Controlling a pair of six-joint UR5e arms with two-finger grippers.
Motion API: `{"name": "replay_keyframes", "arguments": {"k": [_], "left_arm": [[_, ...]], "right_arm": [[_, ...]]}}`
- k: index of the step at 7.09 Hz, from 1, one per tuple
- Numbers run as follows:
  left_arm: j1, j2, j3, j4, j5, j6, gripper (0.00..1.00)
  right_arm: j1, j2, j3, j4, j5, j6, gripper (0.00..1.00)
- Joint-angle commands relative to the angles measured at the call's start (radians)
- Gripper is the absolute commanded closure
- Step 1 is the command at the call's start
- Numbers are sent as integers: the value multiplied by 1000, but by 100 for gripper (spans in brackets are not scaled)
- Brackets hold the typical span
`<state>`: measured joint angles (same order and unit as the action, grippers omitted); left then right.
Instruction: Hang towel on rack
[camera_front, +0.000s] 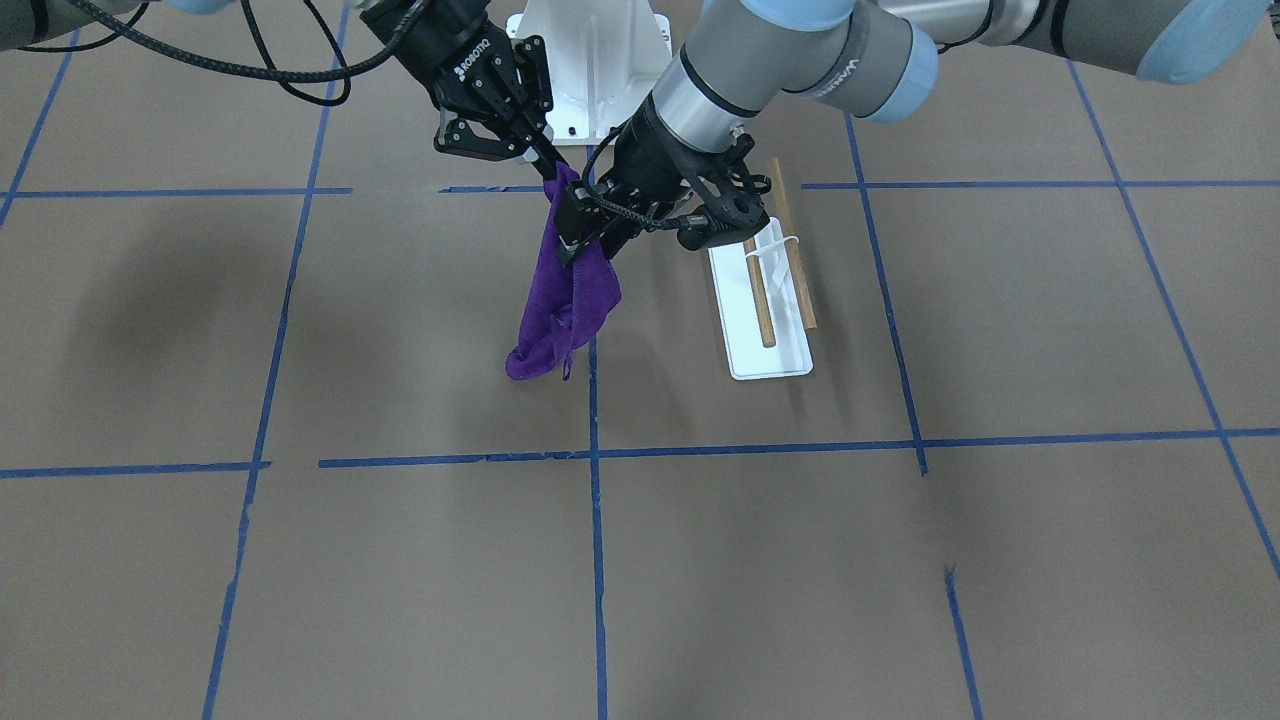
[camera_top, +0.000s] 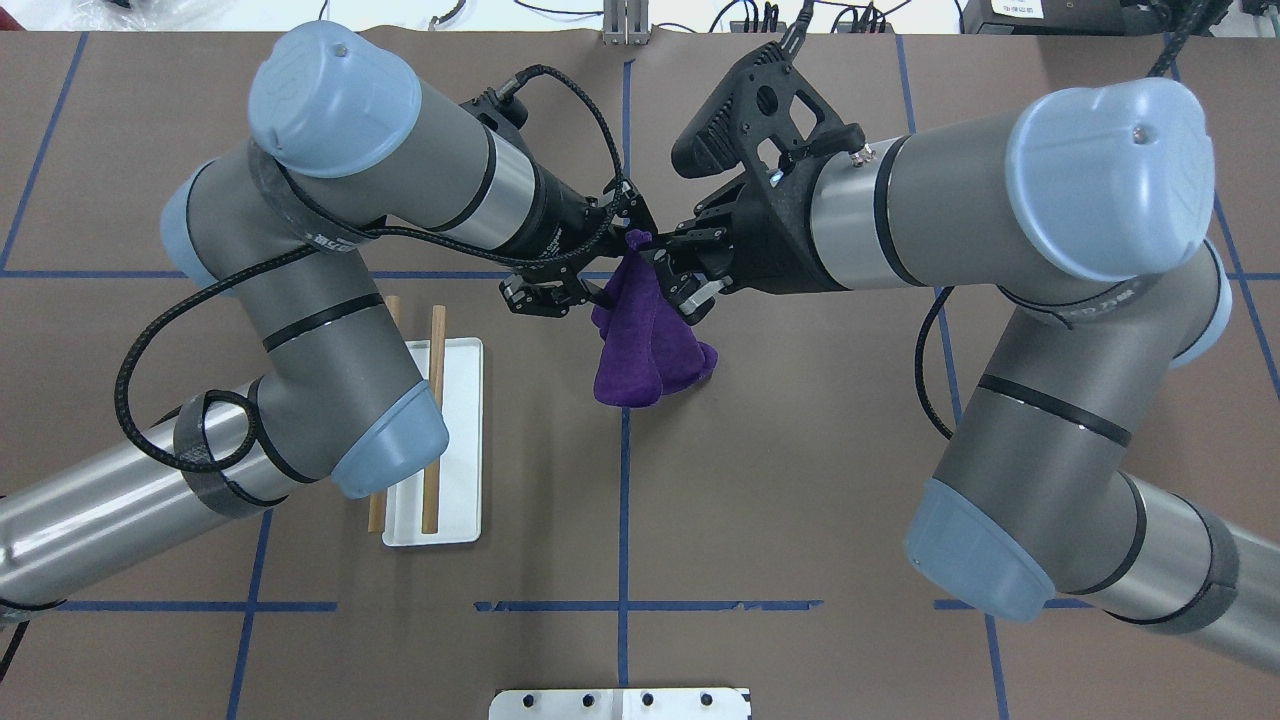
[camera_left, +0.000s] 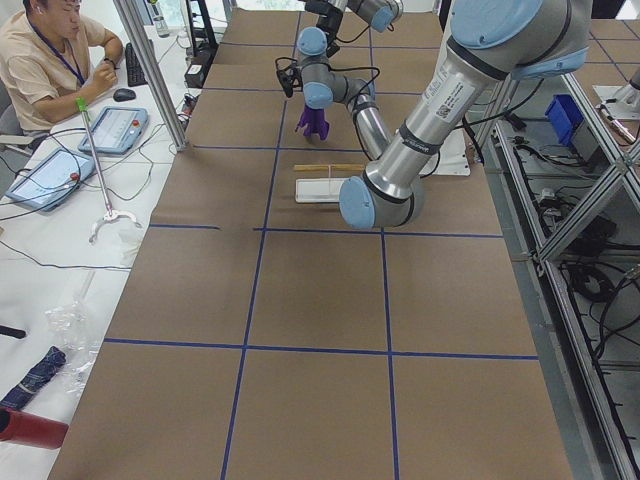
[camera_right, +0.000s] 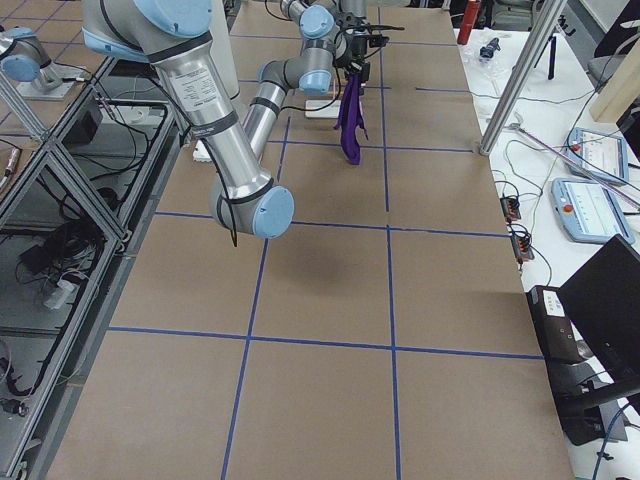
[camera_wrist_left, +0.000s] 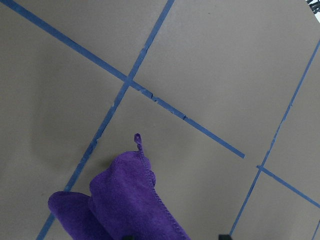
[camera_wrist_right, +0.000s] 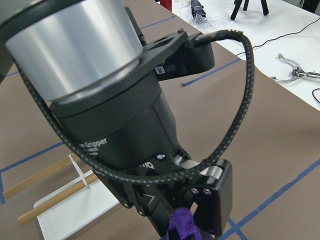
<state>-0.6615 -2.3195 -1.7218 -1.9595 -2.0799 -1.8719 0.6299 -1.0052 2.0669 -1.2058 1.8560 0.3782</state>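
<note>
The purple towel (camera_front: 565, 310) hangs down in the air over the table (camera_front: 400, 560), near the rack (camera_front: 760, 300) but not touching it. The left gripper (camera_front: 583, 243) is still closing on the towel near its top. The right gripper (camera_front: 548, 168) seems to pinch the very top corner, though that is hard to see. I think two holds help pull the towel wide, so it can drape over the rack.

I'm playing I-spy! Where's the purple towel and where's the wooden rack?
purple towel (camera_front: 570, 300), front-facing view, middle of the hanging cloth.
rack (camera_front: 762, 305), front-facing view, on one wooden dowel.
</note>
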Motion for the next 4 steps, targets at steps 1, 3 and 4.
{"name": "replay_keyframes", "arguments": {"k": [1,3,4], "left_arm": [[7,6,-7,-10,1,-16,100],[7,8,-9,-10,3,-15,100],[7,8,-10,-10,3,-13,100]], "right_arm": [[1,-1,4,0,0,1,100],[-1,-6,2,0,17,1,100],[-28,-6,2,-6,28,25,62]]}}
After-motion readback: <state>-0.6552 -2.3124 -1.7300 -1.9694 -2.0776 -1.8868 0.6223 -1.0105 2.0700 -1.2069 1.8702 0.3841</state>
